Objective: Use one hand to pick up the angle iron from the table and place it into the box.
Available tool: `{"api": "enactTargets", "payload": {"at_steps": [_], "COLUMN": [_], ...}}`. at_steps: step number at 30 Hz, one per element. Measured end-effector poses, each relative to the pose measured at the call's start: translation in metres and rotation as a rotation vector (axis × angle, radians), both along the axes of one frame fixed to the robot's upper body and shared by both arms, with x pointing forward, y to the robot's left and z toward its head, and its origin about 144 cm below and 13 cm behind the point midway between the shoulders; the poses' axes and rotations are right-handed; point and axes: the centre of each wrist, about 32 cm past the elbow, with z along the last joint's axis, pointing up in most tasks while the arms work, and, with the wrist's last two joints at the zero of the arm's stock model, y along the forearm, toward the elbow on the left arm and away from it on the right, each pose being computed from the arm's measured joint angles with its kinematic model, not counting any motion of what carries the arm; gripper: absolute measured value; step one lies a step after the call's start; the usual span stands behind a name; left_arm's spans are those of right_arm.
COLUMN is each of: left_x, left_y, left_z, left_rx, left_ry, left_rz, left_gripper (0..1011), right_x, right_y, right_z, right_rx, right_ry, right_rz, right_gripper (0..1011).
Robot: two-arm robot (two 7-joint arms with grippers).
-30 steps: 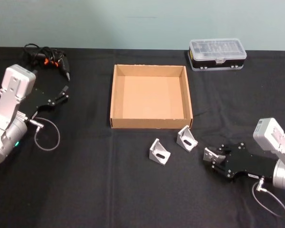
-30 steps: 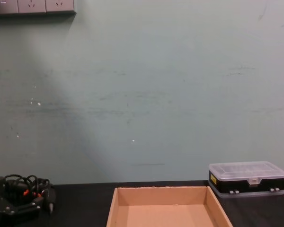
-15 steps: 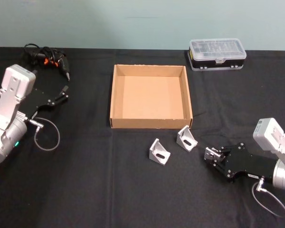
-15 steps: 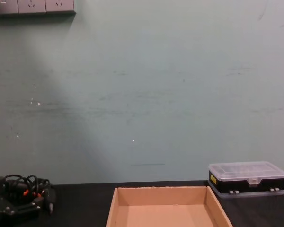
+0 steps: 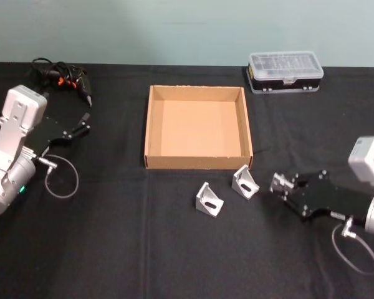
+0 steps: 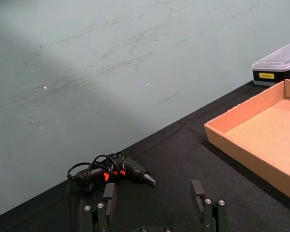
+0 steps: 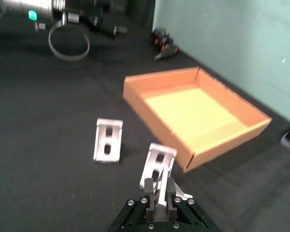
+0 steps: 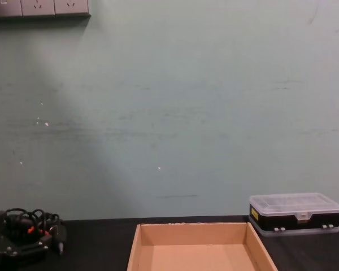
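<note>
1. Head view: right gripper [image 5: 283, 188], just off the box's [image 5: 197, 162] near-right corner, is clamped on an angle iron [image 5: 277, 182]; left gripper [image 5: 81, 126] idles left of the box.
2. Left wrist view: it is spread wide, empty.
3. Right wrist view: the thin pinch may slip, dropping the angle iron short of the box.

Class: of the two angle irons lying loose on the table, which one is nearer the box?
The right-hand angle iron, just off the front right corner of the box; the other angle iron lies farther left.
</note>
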Motion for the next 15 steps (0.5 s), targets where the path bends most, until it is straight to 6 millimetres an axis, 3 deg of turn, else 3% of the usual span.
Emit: {"api": "enactTargets", "payload": {"at_steps": [7, 11, 15], "left_x": [0.0, 0.0, 0.0], "left_y": [0.0, 0.0, 0.0], "left_z": [0.0, 0.0, 0.0], "left_rx": [0.0, 0.0, 0.0], "left_ry": [0.0, 0.0, 0.0], "left_rz": [0.0, 0.0, 0.0], "left_gripper": [1011, 1011, 1011], "right_x": [0.009, 0.024, 0.053], "right_y": [0.005, 0.012, 0.023], "right_z": [0.034, 0.054, 0.076], "right_rx": [0.049, 0.058, 0.048], "right_ry": [-0.033, -0.037, -0.036], "right_rz": [-0.016, -0.03, -0.043], "right_gripper": [140, 140, 139]}}
